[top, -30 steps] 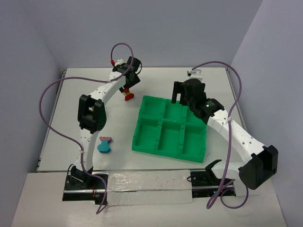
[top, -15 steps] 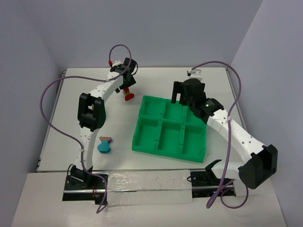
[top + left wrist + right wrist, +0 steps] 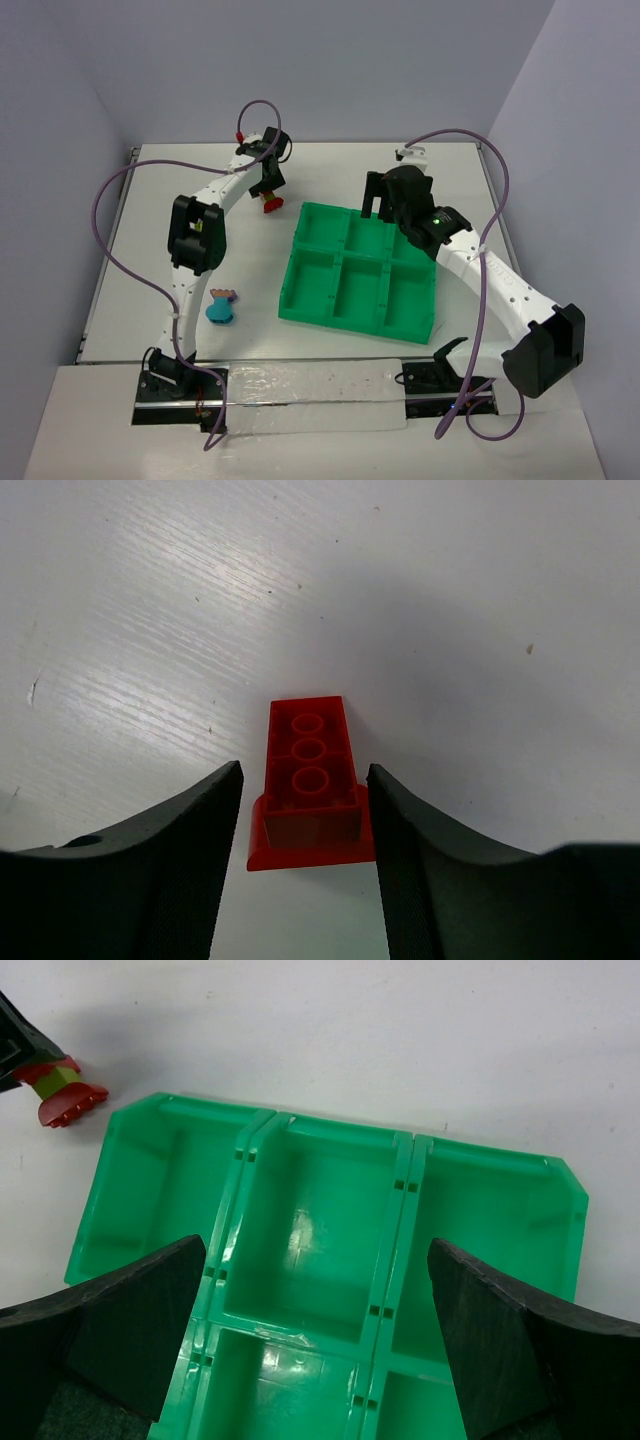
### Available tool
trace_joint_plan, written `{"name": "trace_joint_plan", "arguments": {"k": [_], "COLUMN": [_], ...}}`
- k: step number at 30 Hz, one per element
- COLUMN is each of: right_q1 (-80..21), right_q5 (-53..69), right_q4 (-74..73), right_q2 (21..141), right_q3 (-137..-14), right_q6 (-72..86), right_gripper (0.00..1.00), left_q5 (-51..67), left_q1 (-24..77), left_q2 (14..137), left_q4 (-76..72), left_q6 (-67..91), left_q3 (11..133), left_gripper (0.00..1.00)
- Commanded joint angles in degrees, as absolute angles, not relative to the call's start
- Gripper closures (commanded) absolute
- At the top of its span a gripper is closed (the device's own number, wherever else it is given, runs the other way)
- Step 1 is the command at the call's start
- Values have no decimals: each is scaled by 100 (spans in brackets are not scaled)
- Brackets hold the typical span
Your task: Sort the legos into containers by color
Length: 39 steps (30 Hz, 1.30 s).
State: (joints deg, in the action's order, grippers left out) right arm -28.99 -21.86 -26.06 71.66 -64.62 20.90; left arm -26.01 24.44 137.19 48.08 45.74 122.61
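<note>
A red lego cluster point(image 3: 271, 204) with a yellow-green piece in it lies on the table left of the green tray's far corner. My left gripper point(image 3: 268, 190) is down over it. In the left wrist view the red brick point(image 3: 308, 780) lies between my open fingers point(image 3: 170, 850), with a small gap on the left side. My right gripper point(image 3: 376, 204) is open and empty above the tray's far row point(image 3: 405, 1210). Its wrist view shows empty compartments and the red cluster point(image 3: 65, 1095) at the upper left. A cyan lego with a pinkish-orange piece point(image 3: 220, 308) lies at the near left.
The green tray point(image 3: 300, 312) sits right of centre, and all six compartments look empty. Purple cables loop above both arms. Walls close in the table at the back and on both sides.
My left gripper has shifted slightly and settled lower around the red cluster, which has stayed in place. The right arm has barely moved.
</note>
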Motion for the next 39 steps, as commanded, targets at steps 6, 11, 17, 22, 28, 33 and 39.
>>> {"name": "trace_joint_plan", "arguments": {"k": [6,11,17,22,28,33,39], "right_q1": [-2892,-2892,-2898,-2918,-2958,-3009,-3203], "right_q5": [-2285,-2235,-1912,-587,971,1285,1399], "right_q4": [-2579,-2602,-2592,-2268,-2074,-1881,-1510], "right_q2": [7242,7255,7212,7054,7075,7219,7366], "right_q3": [-6749,-6817,-6912,-7013,-7506,-7780,-7824], "right_q6": [2219,2210,2152,1807,1766,1963,2243], "right_gripper": [0,0,0,0,0,0,0], "left_q5": [-2479,-2541,-2359,-995,568,1665,2027], "left_q1": [2452,2452,2356,2132,2048,2039,2039], "left_q2": [13690,13511,12534,11099,10032,9429,9193], "left_q4": [4544,4678,4651,3943,3174,2217,1859], "left_q6": [4470,4425,4312,4161,4585,5248,5498], "left_q3": [12292,12331,12053,11252,10367,9531,9125], "left_gripper": [62,99,100,100,100,100,100]}}
